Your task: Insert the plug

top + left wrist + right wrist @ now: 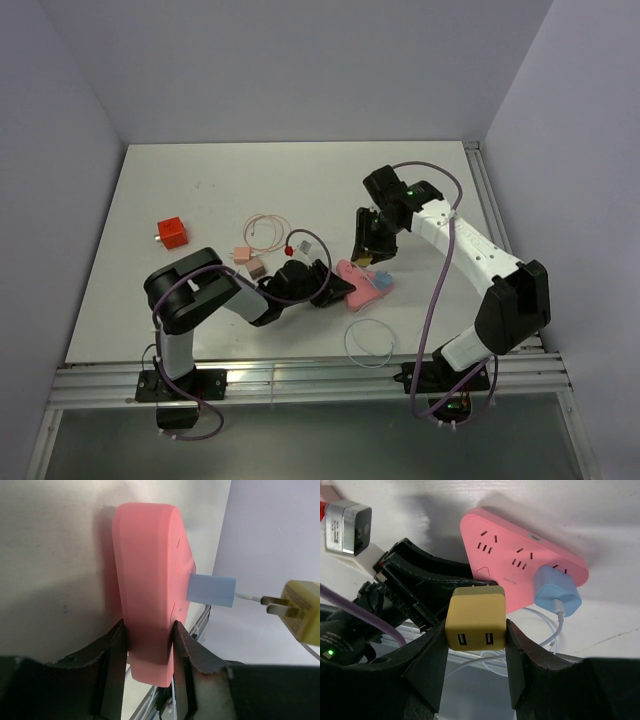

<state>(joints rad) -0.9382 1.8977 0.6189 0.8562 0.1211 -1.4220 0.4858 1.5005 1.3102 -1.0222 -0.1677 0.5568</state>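
Holding a yellow plug (476, 612) by its two flat sides in the right tool (475, 630), fingers narrowed onto it, USB ports toward the wrist camera and prongs aimed away, at the pink power strip (520, 550). Holding that strip by its thickness with the left tool (148, 650), clamped across one end, long axis running straight out from the left tool toward the right arm. Hanging above the socket face, prongs apart from it and roughly square to it in the left wrist view, close by the blue plug (557, 592) seated near the far end. Judging by the right wrist view, two free sockets between blue plug and clamped end. Likely needing a shift along the strip toward the left tool, then a straight push down. Exact lining-up of prongs and slots: cannot tell.
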